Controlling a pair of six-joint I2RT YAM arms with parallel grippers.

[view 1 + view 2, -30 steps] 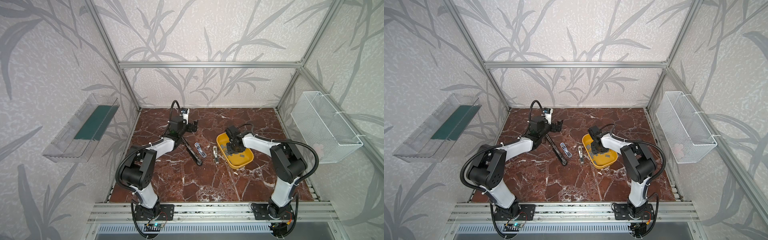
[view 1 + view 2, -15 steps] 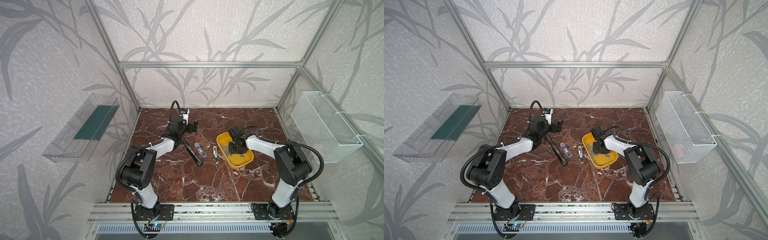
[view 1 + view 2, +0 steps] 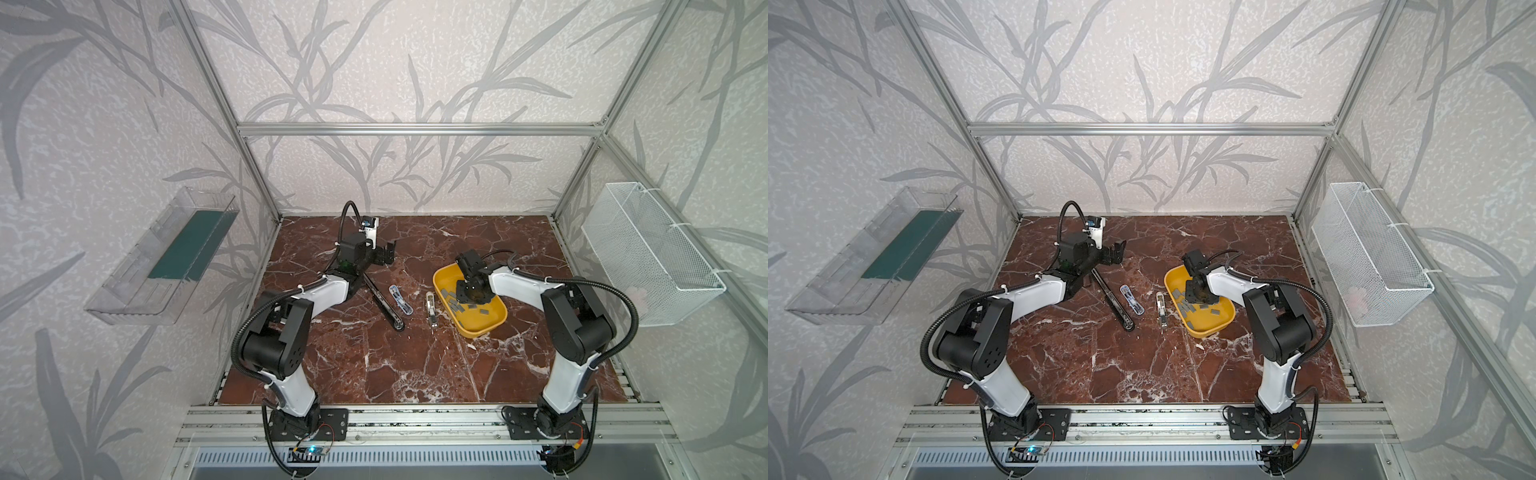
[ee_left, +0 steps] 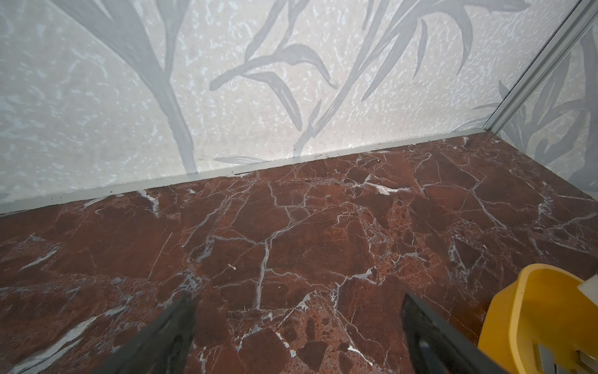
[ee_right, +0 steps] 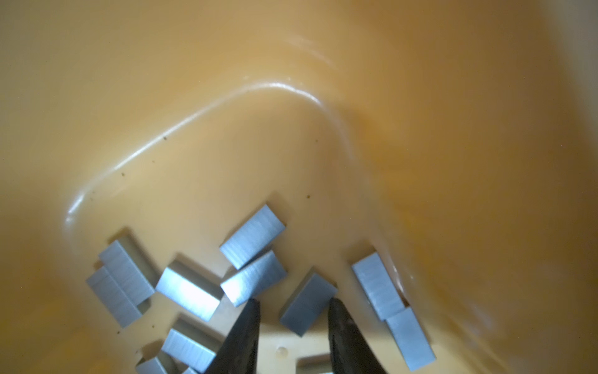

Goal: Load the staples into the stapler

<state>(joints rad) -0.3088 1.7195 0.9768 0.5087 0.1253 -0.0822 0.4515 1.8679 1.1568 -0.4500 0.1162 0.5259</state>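
Right hand [image 5: 293,302] lowered into the yellow tray [image 5: 291,97], its two fingers [image 5: 246,336] parted and flanking one staple strip [image 5: 307,299]; a gap shows on one side, so nothing is clamped. The staples [image 5: 252,236], short grey metal strips, lie scattered on the tray floor, some overlapping. In both top views the tray [image 3: 478,332] [image 3: 1200,330] sits on the marble worktop [image 3: 415,374], right of centre. Just left of it lie a silver stapler [image 3: 431,309], a blue-tinted stapler [image 3: 401,299] and a long black stapler [image 3: 384,303], apart from each other. Left hand [image 4: 297,336] hovers above bare worktop near the back, fingers spread wide, holding nothing.
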